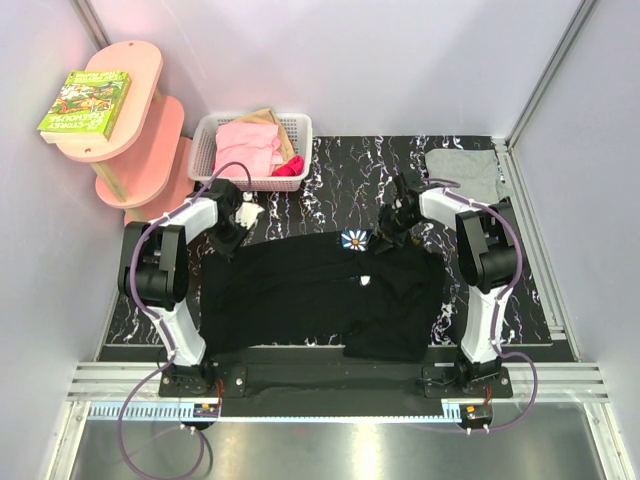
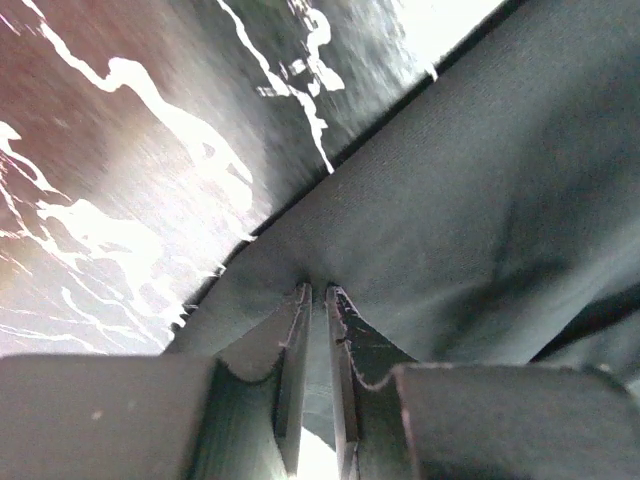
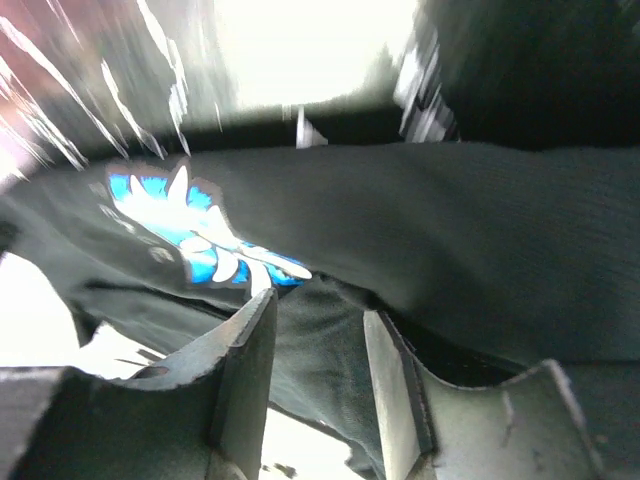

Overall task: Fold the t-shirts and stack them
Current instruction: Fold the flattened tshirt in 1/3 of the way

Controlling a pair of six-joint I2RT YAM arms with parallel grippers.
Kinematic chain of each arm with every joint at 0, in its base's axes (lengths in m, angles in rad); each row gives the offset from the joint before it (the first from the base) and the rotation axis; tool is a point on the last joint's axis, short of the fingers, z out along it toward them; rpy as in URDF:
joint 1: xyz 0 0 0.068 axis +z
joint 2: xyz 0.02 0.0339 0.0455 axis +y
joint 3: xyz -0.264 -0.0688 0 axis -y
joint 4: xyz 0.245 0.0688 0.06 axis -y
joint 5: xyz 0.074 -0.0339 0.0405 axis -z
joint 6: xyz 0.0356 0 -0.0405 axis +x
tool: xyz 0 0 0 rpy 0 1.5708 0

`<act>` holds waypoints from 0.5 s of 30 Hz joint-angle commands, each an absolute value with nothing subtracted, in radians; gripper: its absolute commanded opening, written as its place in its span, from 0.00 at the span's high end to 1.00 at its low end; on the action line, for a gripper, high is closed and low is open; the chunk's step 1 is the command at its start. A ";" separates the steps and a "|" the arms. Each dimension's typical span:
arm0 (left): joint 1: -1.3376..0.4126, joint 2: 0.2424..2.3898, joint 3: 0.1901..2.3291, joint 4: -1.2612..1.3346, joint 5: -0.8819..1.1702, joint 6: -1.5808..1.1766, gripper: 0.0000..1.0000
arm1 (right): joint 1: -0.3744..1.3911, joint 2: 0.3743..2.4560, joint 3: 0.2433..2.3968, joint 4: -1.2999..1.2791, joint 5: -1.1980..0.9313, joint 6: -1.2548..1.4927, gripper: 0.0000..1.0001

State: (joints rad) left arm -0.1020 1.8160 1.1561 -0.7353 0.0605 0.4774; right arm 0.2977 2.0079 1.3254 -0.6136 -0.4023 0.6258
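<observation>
A black t-shirt (image 1: 310, 290) lies spread across the middle of the dark marbled table, its blue-and-white flower print (image 1: 354, 239) at the back edge. My left gripper (image 1: 232, 232) is at the shirt's back left corner. In the left wrist view its jaws (image 2: 318, 292) are pinched shut on the black cloth edge (image 2: 470, 200). My right gripper (image 1: 386, 238) sits at the back edge, just right of the print. In the right wrist view its jaws (image 3: 318, 305) stand apart with a fold of black cloth (image 3: 320, 350) between them, beside the flower print (image 3: 200, 235). A light grey t-shirt (image 1: 463, 172) lies at the back right.
A white basket (image 1: 208, 150) of pink and red clothes stands at the back left. Beside it is a pink tiered shelf (image 1: 135, 150) with a green book (image 1: 85, 102) on top. Walls close in the table on the left, back and right.
</observation>
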 commanded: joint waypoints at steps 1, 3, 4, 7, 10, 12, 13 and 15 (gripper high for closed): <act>-0.097 1.902 1.207 -0.723 0.003 0.497 0.83 | 0.204 2.111 1.423 -0.548 -0.304 0.624 0.52; -0.097 1.917 1.258 -0.723 -0.034 0.491 0.83 | 0.181 2.138 1.492 -0.560 -0.305 0.626 0.53; -0.095 1.922 1.279 -0.723 -0.044 0.486 0.84 | 0.176 2.146 1.512 -0.572 -0.302 0.626 0.52; -0.095 1.919 1.353 -0.704 -0.095 0.459 0.84 | 0.175 2.151 1.557 -0.592 -0.307 0.629 0.53; -0.095 1.876 1.391 -0.658 -0.155 0.431 0.84 | 0.176 2.111 1.523 -0.591 -0.330 0.638 0.52; -0.097 1.830 1.410 -0.640 -0.161 0.420 0.84 | 0.176 2.077 1.487 -0.588 -0.325 0.631 0.53; -0.098 1.816 1.416 -0.631 -0.163 0.419 0.84 | 0.175 2.069 1.476 -0.589 -0.324 0.627 0.53; -0.101 1.789 1.425 -0.635 -0.163 0.425 0.84 | 0.175 2.049 1.448 -0.589 -0.322 0.620 0.53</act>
State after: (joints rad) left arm -0.0998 1.8938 1.3655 -0.6888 -0.1040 0.4423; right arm 0.1783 2.1155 1.5009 -0.5747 -0.3798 0.6449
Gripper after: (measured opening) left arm 0.157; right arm 0.472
